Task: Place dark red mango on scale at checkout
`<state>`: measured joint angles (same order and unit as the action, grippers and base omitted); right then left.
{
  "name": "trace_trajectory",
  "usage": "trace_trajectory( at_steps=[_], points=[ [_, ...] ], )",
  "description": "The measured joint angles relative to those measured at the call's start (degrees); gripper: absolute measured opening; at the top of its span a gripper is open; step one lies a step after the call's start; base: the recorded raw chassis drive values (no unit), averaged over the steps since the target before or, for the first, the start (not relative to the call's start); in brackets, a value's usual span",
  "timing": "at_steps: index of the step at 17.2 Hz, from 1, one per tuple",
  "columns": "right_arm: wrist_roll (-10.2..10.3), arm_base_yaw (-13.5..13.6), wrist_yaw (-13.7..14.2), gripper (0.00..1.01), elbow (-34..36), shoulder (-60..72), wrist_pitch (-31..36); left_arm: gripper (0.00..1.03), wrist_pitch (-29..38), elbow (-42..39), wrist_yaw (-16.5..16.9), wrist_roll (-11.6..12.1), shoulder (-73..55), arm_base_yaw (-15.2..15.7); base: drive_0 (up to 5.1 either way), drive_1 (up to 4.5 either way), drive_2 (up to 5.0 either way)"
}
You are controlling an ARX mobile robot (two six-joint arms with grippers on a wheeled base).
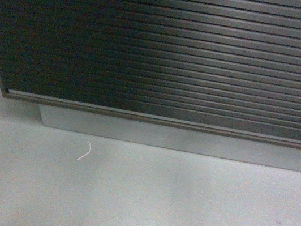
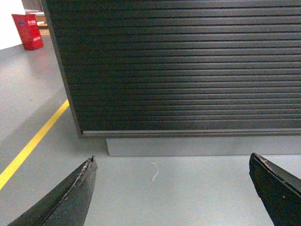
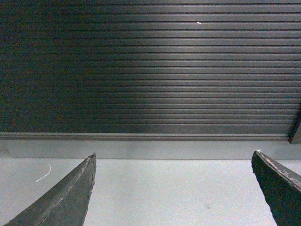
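The checkout (image 1: 166, 52) fills the head view as a dark counter with a ribbed slatted front on a grey plinth (image 1: 180, 139). It also shows in the left wrist view as the checkout (image 2: 188, 66) and in the right wrist view as the checkout (image 3: 150, 70). The dark red mango and the scale are out of view. My left gripper (image 2: 172, 162) hangs open over the grey floor, nothing between its fingers. My right gripper (image 3: 174, 160) is open and empty too, facing the plinth. Neither gripper shows in the head view.
A small white thread (image 1: 84, 152) lies on the grey floor in front of the plinth. A yellow floor line (image 2: 33, 141) runs past the counter's left corner. A red box (image 2: 27, 31) stands far back on the left.
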<state>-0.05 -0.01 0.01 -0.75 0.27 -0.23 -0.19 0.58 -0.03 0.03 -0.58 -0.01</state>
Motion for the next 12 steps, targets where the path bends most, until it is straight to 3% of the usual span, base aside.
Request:
trace_trajectory(
  at_steps=[12],
  points=[
    [0.02, 0.0, 0.0, 0.98, 0.0, 0.0, 0.02, 0.98, -0.02, 0.0, 0.0, 0.0, 0.0, 0.0, 0.0, 2.31, -2.4]
  ],
)
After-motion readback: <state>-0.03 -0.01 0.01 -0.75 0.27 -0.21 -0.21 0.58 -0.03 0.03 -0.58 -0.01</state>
